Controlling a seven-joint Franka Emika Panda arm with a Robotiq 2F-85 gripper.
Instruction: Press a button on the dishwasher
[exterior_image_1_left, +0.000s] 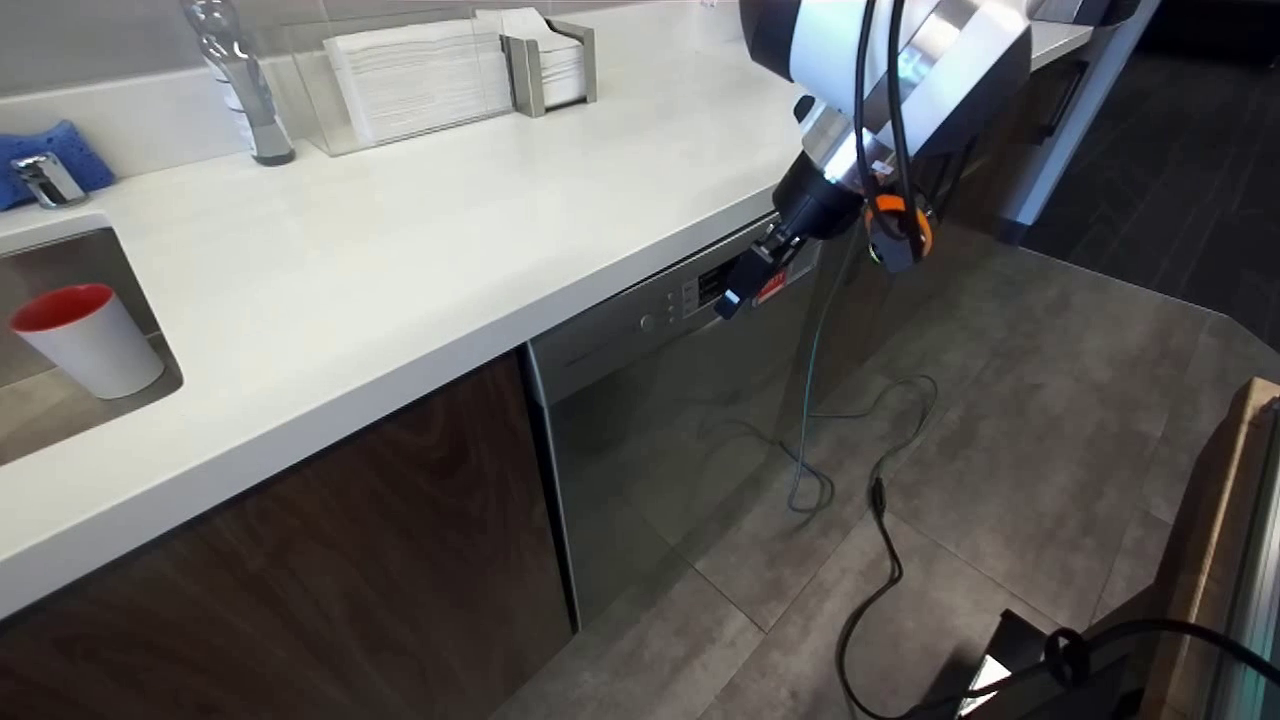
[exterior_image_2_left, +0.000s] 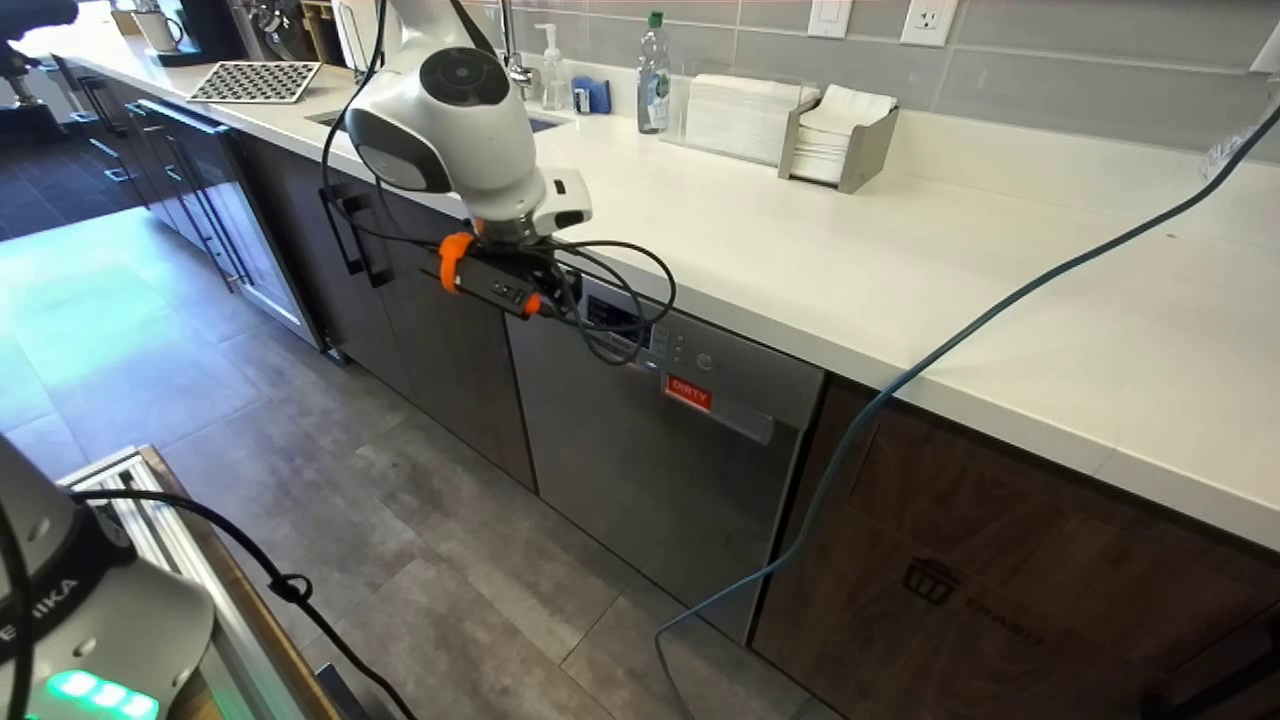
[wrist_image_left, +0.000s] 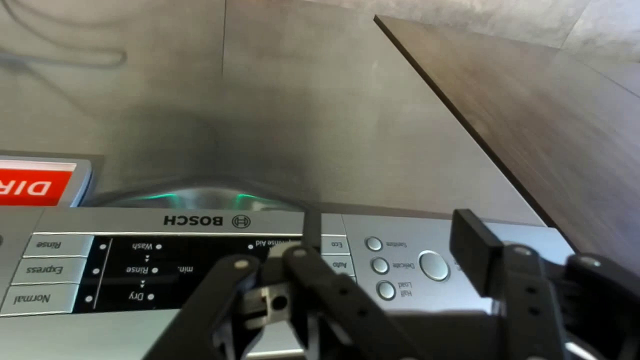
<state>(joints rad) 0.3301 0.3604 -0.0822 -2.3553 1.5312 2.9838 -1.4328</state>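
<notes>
The grey steel dishwasher (exterior_image_1_left: 660, 470) stands under the white counter; it also shows in an exterior view (exterior_image_2_left: 640, 450) and in the wrist view (wrist_image_left: 345, 145). Its panel, upside down in the wrist view, has a black control strip (wrist_image_left: 175, 272), flat label buttons at both ends, small round buttons (wrist_image_left: 379, 265) and a larger round button (wrist_image_left: 434, 265). My gripper (wrist_image_left: 392, 232) is open and empty in front of the panel. The round buttons show between its fingers; the left finger covers part of the strip's end. Contact cannot be told. The gripper also shows in an exterior view (exterior_image_1_left: 745, 285).
A red DIRTY sign (exterior_image_2_left: 689, 392) hangs just below the panel. The counter edge (exterior_image_1_left: 450, 375) juts above the dishwasher. Brown cabinet doors (exterior_image_1_left: 300, 560) flank it. A blue-grey cable (exterior_image_2_left: 850, 440) crosses in front. Napkin holders (exterior_image_2_left: 840, 140) and a bottle (exterior_image_2_left: 654, 80) stand on the counter.
</notes>
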